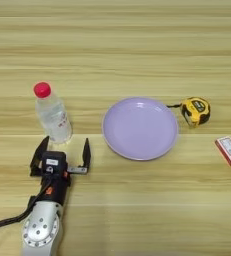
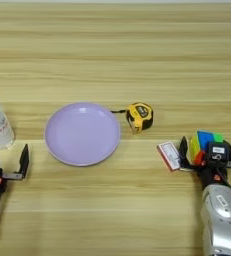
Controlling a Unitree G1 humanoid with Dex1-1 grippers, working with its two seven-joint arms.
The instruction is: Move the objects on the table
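**Cube not yet gripped, bottle still waiting**

At lower right, the right tool (image 2: 205, 150) is open around the puzzle cube (image 2: 203, 143) beside the red-and-white box (image 2: 168, 155). At left, the left tool (image 1: 62, 153) is spreading its fingers just below the bottle (image 1: 52, 114), untouched on the table (image 1: 127, 50).

I can't read a single word, brand or number anywhere on my feed. The bottle (image 1: 53, 116) has a label with faint reddish print, the box (image 2: 169, 155) shows a white panel with marks on its red face, and the tape measure (image 1: 196, 110) carries a dark face panel, but all of it is too small for me to make out. Each gripper, left (image 1: 63, 151) and right (image 2: 207, 150), has a small white sticker on its black housing, and I can't tell what either one says.
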